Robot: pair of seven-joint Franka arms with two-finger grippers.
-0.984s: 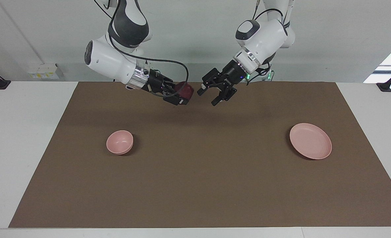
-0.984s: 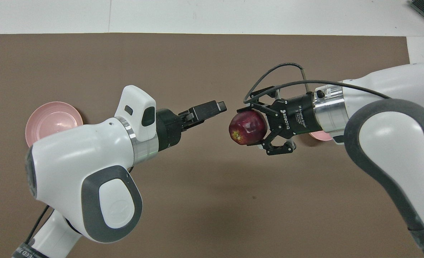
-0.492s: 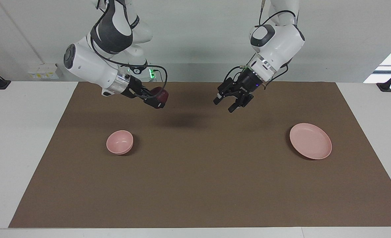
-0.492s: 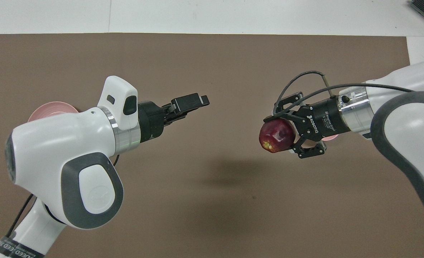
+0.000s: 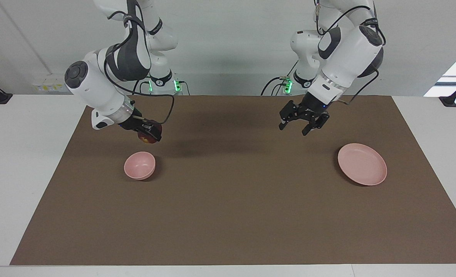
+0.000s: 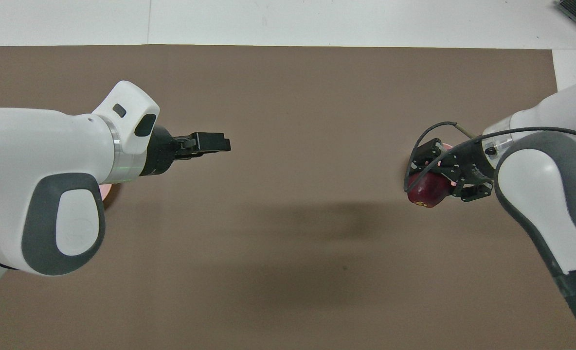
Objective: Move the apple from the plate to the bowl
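From my seat I have the apple [image 5: 148, 137] clamped between the fingers of the right gripper [image 5: 150, 136], which hangs in the left-centre of the facing view, just above and slightly to the upper right of the bowl [image 5: 139, 165]. I am carrying it up in the air so that it can clear the bowl's deep wall and go in from above, not get pushed over the rim. In the overhead view the same gripper sits at the right edge and hides nearly all of the bowl, with only a sliver of pink peeping out by the fingers, so I judge the alignment from the facing view; even there I cannot say for sure that the apple is squarely over the opening and not just short of it. The plate [image 5: 362, 164] lies bare toward the right of the facing view, well apart from the bowl, so the pick is done and only the drop is left. The left gripper [image 5: 303, 126] hovers over the brown mat [image 5: 228, 215] in the upper right of that view, fingers spread and holding nothing; I take it that this arm waits clear of the drop.
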